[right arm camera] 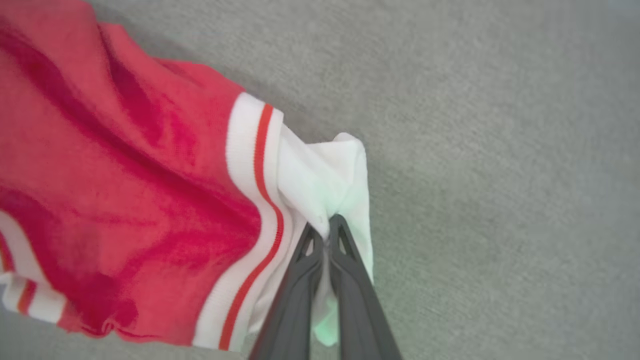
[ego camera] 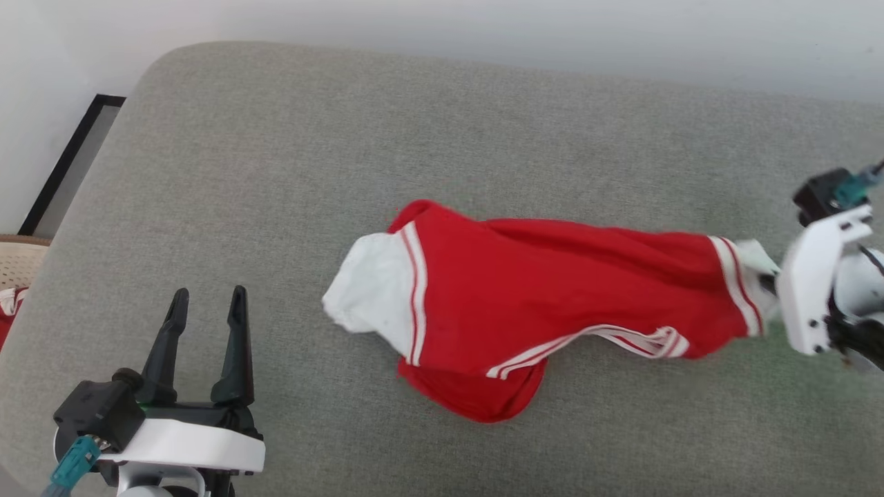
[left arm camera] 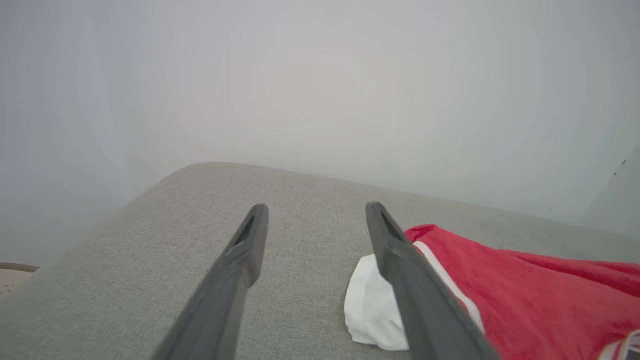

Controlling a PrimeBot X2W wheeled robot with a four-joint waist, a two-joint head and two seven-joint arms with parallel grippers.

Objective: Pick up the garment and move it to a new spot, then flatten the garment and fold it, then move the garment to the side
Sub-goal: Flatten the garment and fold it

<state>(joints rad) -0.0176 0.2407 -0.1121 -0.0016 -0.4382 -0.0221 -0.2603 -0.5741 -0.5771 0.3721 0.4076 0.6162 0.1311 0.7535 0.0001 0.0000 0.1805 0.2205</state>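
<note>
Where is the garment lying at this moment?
In the head view the garment lies stretched across the middle and right of the grey cushion, its white sleeve pinched by the shut right end effector.

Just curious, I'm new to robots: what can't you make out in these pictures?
- Head view: underside of the garment, hidden by its own folds.
- Head view: a beige object, cut off by the left edge.
- Left wrist view: the left tool covers part of the white sleeve.
</note>
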